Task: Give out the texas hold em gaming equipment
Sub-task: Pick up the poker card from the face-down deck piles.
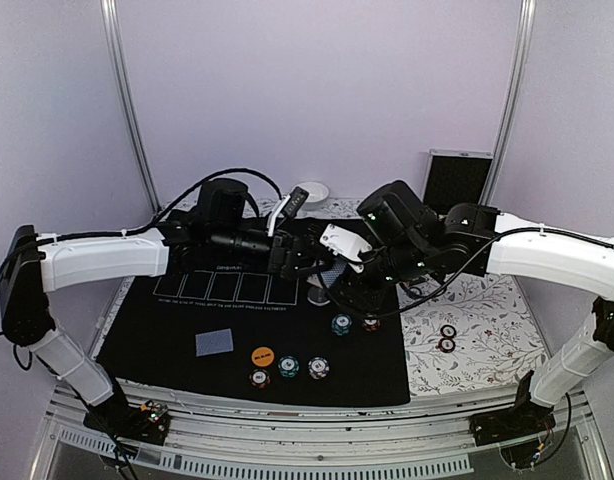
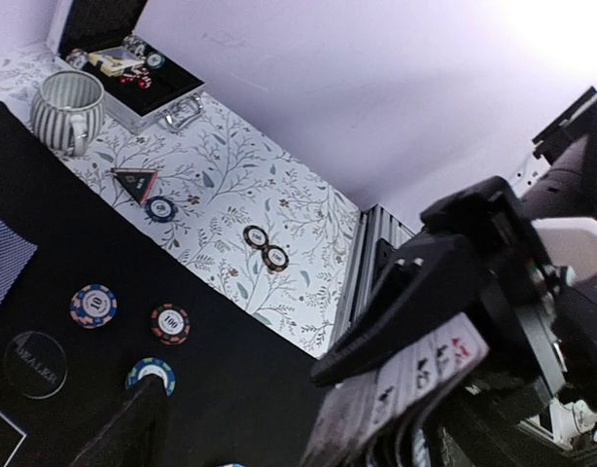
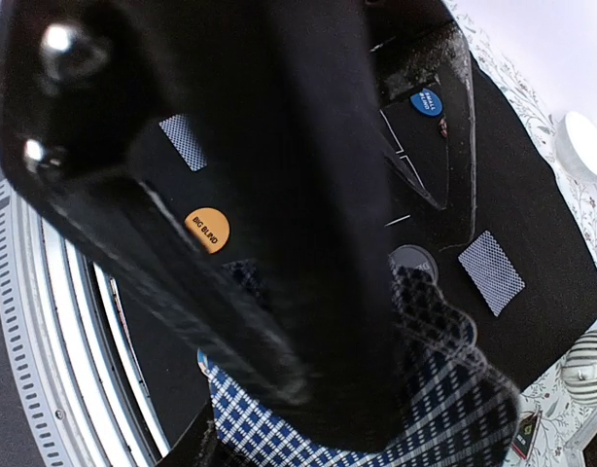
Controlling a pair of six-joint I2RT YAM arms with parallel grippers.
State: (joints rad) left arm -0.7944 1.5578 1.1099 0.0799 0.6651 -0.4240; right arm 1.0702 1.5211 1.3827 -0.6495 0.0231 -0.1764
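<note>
Hangs above the far middle of the black mat [image 1: 167,330], left gripper [image 1: 309,262] and right gripper [image 1: 345,280] close together. Pinches a fanned stack of playing cards [image 2: 396,413] in the right gripper, jaws partly open on it, with a black finger [image 2: 415,292] along the fan's upper edge and the checked backs toward the right wrist camera. Shows only one finger [image 2: 133,428] of the left gripper, apart from the fan; has it wide open, with no hold on the cards. Counts two single cards [image 1: 214,342] face down on the mat, one near the front left, the other card [image 3: 491,272] by a grey disc [image 3: 412,261]. Finds the orange disc [image 1: 262,355] beside three striped chips [image 1: 289,367] at the front edge, two more chips [image 1: 341,324] mid-mat, the blue disc [image 3: 426,101] farther off, and the red triangular marker [image 2: 135,181] on the floral cloth [image 2: 279,195] near the ribbed mug [image 2: 67,112].
</note>
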